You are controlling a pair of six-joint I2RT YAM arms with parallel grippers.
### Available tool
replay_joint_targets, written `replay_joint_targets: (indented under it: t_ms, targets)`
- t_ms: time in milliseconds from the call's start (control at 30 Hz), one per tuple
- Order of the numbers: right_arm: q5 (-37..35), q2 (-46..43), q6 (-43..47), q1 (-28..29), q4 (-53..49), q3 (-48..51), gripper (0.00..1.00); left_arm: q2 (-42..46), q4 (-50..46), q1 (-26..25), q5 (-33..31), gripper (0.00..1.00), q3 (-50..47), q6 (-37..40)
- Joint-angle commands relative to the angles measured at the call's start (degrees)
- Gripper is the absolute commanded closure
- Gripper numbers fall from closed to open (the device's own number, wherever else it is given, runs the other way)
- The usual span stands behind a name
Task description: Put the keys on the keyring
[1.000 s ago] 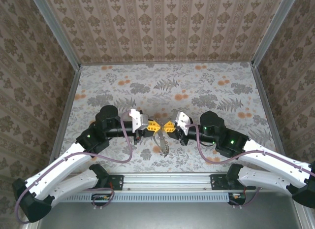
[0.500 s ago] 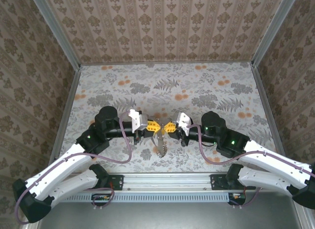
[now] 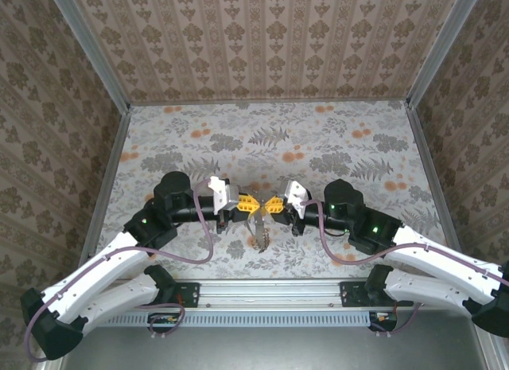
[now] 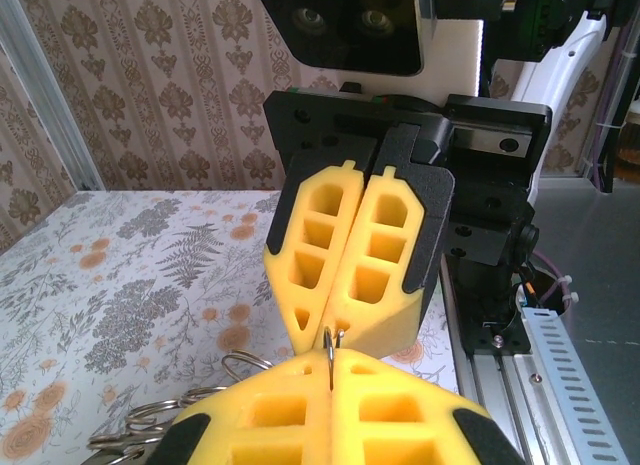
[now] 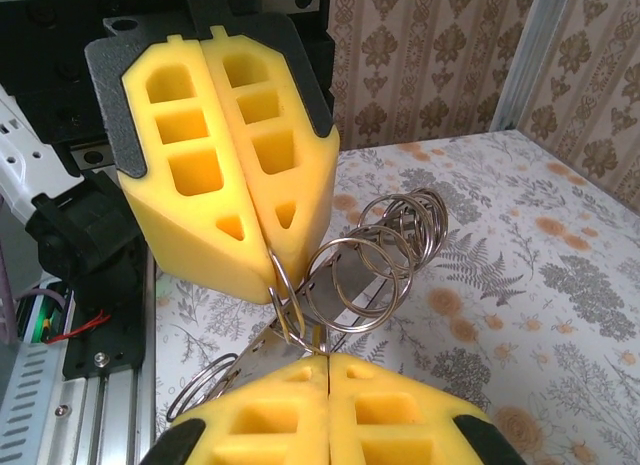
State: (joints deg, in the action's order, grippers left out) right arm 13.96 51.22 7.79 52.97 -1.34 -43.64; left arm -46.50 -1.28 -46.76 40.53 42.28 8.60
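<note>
My left gripper (image 3: 249, 203) and right gripper (image 3: 273, 204) meet tip to tip above the middle of the table. Both are shut on the keyring (image 5: 283, 285), a thin silver wire ring that runs from the left gripper's yellow pads (image 5: 230, 155) into my right gripper (image 5: 328, 360). In the left wrist view the same keyring (image 4: 331, 343) enters the seam of my left gripper (image 4: 332, 363), with the right gripper's pads (image 4: 360, 255) just behind. The keys (image 5: 262, 343), a flat silvery blade, hang under the ring with several loose silver rings (image 5: 390, 250). From above the keys (image 3: 260, 233) dangle below the grippers.
The floral table (image 3: 334, 147) stretches open behind and beside the grippers. Patterned walls close in the back and sides. A metal rail (image 3: 270, 289) with both arm bases runs along the near edge. Purple cables (image 3: 208, 243) loop beside each arm.
The right gripper has stayed in place. The hanging keys have swung a little to the left. Both grippers stay shut.
</note>
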Motion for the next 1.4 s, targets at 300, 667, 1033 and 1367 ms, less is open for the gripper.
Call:
replay_joint_targets:
  t_ms: [300, 667, 1033, 1367]
  targets:
    - [-2.9, -7.4, -1.3, 0.0, -0.9, 0.3, 0.68, 1.8, 1.1, 0.7, 2.4, 1.0, 0.7, 0.8]
    - [8.6, -3.8, -2.0, 0.4, 4.9, 0.4, 0.7, 2.4, 1.6, 0.9, 6.5, 1.0, 1.1, -0.9]
    - [9.2, -1.7, -1.6, 0.5, 5.8, 0.1, 0.7, 2.0, 3.8, 0.9, 8.4, 1.0, 1.1, -1.9]
    - [8.6, -1.2, -0.3, 0.5, 6.0, 0.0, 0.88, 1.4, 4.4, 0.9, 8.7, 1.0, 1.3, -2.2]
